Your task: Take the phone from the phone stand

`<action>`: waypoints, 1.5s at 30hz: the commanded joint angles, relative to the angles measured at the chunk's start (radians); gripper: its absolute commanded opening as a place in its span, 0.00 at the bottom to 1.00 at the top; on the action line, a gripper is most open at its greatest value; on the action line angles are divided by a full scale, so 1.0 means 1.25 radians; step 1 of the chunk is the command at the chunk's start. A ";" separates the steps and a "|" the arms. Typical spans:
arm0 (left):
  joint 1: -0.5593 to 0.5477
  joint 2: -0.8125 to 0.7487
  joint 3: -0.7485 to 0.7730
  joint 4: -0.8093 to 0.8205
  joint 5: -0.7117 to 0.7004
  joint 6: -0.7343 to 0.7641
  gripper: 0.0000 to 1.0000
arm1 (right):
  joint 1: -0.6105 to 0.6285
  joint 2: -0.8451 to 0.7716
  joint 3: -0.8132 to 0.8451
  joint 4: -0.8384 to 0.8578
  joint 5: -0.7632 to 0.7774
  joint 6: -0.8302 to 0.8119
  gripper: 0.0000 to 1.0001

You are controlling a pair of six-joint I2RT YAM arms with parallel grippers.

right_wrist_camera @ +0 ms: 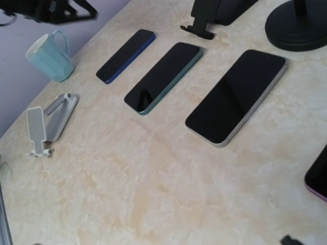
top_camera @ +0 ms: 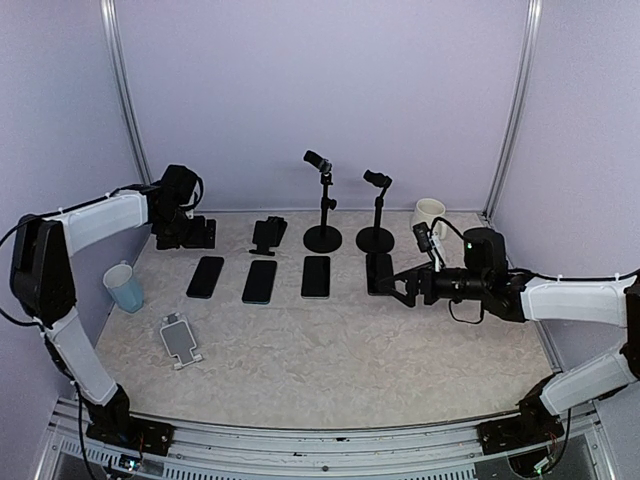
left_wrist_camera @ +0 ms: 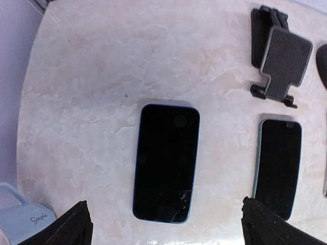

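Hovering over the far left of the table (top_camera: 300, 370), the left gripper (left_wrist_camera: 166, 229) was spread wide. Its fingers (left_wrist_camera: 76, 224) sat at both bottom corners of the wrist view with nothing between them. The blue phone (left_wrist_camera: 166, 163) lay flat and screen up on the table just ahead of it, untouched.

Four phones made a row across the table. After the blue phone came the green-edged phone (left_wrist_camera: 278, 166), the silver-edged phone (right_wrist_camera: 235, 94) and the purple-edged phone (top_camera: 379, 270). The first three lay flat on the tabletop, off any stand. The purple-edged one was cut off in the right wrist view and dark in the top view, so flat or propped, could not tell.

The right gripper (top_camera: 395, 285) reached in above the table from the right, near the purple-edged phone. It was clear of the phone, and its jaws were wide open.

The black folding stand (left_wrist_camera: 281, 56) sat behind the green-edged phone. The silver stand (right_wrist_camera: 48, 120) lay near the light blue mug (right_wrist_camera: 48, 58). Two pole stands (top_camera: 322, 205) with round bases stood at the back, with the white mug (top_camera: 428, 212) to their right.
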 commanded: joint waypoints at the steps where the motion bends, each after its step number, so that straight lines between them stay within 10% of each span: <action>1: -0.007 -0.095 -0.033 -0.019 -0.075 -0.117 0.99 | -0.008 -0.032 -0.010 -0.010 -0.002 -0.010 1.00; 10: -0.185 -0.248 -0.143 -0.175 -0.281 -0.400 0.99 | -0.008 -0.032 -0.024 -0.001 -0.013 -0.008 1.00; 23: -0.394 -0.369 -0.389 -0.310 -0.292 -0.787 0.99 | -0.008 -0.023 -0.035 0.025 -0.037 0.003 1.00; 45: -0.358 -0.319 -0.539 -0.107 -0.263 -0.743 0.99 | -0.008 -0.010 -0.038 0.042 -0.049 0.021 1.00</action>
